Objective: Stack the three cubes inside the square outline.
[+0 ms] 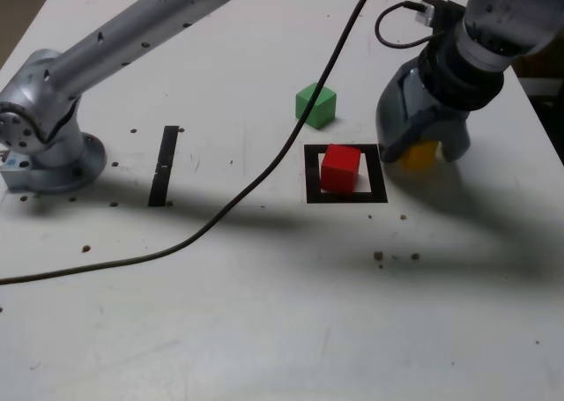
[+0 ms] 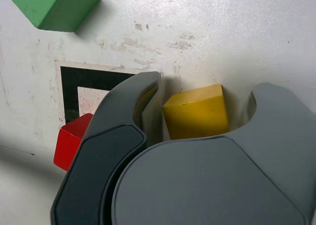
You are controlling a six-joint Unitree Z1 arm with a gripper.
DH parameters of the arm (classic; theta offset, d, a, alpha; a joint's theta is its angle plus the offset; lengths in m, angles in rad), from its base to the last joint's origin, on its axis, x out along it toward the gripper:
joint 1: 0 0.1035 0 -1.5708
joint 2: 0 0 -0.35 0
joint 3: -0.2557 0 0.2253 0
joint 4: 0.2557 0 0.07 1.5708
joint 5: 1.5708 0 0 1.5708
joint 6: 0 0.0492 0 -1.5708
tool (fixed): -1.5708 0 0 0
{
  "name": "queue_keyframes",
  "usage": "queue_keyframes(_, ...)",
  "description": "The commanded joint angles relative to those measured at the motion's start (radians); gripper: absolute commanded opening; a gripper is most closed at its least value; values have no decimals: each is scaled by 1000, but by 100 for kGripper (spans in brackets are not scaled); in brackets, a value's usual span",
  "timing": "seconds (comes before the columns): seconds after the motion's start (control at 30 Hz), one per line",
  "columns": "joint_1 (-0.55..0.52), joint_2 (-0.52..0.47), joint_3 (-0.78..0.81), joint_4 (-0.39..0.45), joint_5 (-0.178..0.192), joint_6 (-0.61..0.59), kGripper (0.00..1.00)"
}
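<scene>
The yellow cube (image 1: 419,156) (image 2: 197,113) rests on the white table just outside the square outline (image 1: 345,196) (image 2: 69,86), on the exterior view's right. My gripper (image 1: 421,152) (image 2: 207,94) is down over it, one jaw on each side. One jaw sits close against the cube. A thin strip of table shows between the cube and the other jaw. The red cube (image 1: 340,167) (image 2: 73,143) stands inside the outline, partly hidden by a jaw in the wrist view. The green cube (image 1: 315,104) (image 2: 52,5) lies just behind the outline.
A black cable (image 1: 264,176) runs from the top of the table down to the exterior view's left edge, passing left of the outline. A straight black tape strip (image 1: 164,165) lies near the arm's base (image 1: 44,145). Small dark specks dot the table.
</scene>
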Motion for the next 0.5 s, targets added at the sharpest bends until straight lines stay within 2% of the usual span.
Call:
queue_keyframes(0.0,2,0,-3,14,-2,0,23)
queue_keyframes(0.13,2,0,-5,17,-1,1,21)
queue_keyframes(0.3,-4,-8,-3,26,1,3,13)
queue_keyframes(0.47,-41,-62,35,29,13,14,12)
